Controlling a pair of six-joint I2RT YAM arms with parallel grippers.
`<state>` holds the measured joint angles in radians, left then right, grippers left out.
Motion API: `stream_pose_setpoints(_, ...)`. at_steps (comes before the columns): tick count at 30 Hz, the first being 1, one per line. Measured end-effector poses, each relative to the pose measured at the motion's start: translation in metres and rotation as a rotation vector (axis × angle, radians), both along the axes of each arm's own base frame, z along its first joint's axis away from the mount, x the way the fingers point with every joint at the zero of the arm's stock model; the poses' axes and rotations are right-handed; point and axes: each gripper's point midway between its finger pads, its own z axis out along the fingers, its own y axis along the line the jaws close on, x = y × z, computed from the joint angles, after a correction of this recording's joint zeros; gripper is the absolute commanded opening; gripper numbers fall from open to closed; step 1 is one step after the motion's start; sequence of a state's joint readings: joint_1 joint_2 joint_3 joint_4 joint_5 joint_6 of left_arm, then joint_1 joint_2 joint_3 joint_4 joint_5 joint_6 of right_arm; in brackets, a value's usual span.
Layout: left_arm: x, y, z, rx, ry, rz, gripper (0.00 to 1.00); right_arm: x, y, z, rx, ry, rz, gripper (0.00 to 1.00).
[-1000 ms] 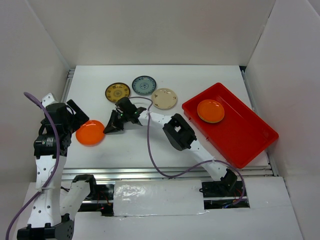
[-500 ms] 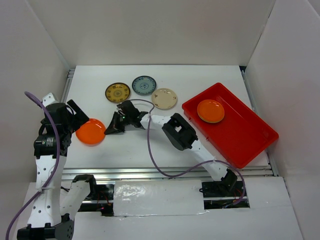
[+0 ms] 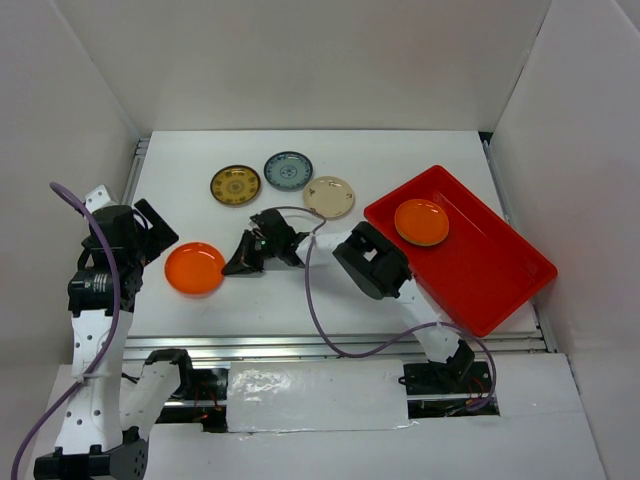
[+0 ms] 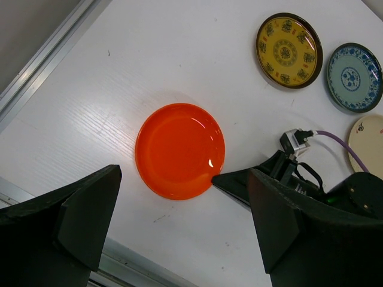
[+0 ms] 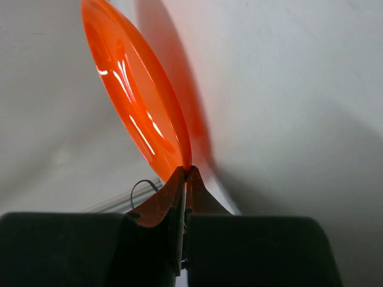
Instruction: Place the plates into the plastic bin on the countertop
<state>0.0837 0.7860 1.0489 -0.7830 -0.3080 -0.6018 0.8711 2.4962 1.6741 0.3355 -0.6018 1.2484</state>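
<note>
White walls box in the countertop (image 3: pixel 400 150), a flat white surface with a metal rail (image 3: pixel 300 345) along its near edge. The plastic bin (image 3: pixel 500 285), bright red and low-walled, lies at the right side, and it already holds one orange plate (image 3: pixel 421 222) near its far end. A second orange plate (image 4: pixel 179 150) is out on the left part of the countertop, well apart from the bin. The right gripper (image 3: pixel 232 266) is stretched across to it, its jaws clenched on the near right rim; the wrist view shows the two tips pinching the thin glossy edge. A rim pinch seems the sensible grasp here, since a dish this shallow and smooth offers little else to catch. Whether the far edge has left the surface cannot be told. The left gripper (image 3: pixel 158 232) hangs just beside the same plate with its jaws spread wide and nothing between them, probably keeping clear. Along the far side a yellow-brown patterned plate (image 3: pixel 235 185), a blue-grey patterned plate (image 3: pixel 288 171) and a beige plate (image 3: pixel 329 197) lie in a loose row, not yet binned. The held dish is plain, round, bright orange and shiny.
</note>
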Motion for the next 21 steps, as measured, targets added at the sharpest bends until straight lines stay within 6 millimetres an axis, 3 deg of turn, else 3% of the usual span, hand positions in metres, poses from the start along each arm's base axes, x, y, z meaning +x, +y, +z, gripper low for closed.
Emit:
stream_pose_setpoints(6,0.001,-0.001,-0.003,-0.002,0.007,-0.003,0.99,0.005,-0.036,0.023,-0.003,-0.003,-0.045,0.0)
stream_pose_setpoints(14,0.002,-0.001,-0.004,-0.005,0.008,-0.007,0.99,0.024,-0.087,0.075,0.045,-0.075,-0.126,0.0)
stream_pose_setpoints(18,0.002,-0.001,-0.005,-0.005,0.013,-0.007,0.99,0.037,-0.144,0.094,0.025,-0.108,-0.218,0.0)
stream_pose_setpoints(21,0.003,-0.002,-0.006,-0.008,0.018,-0.01,0.99,0.067,-0.204,0.112,0.004,-0.162,-0.354,0.0)
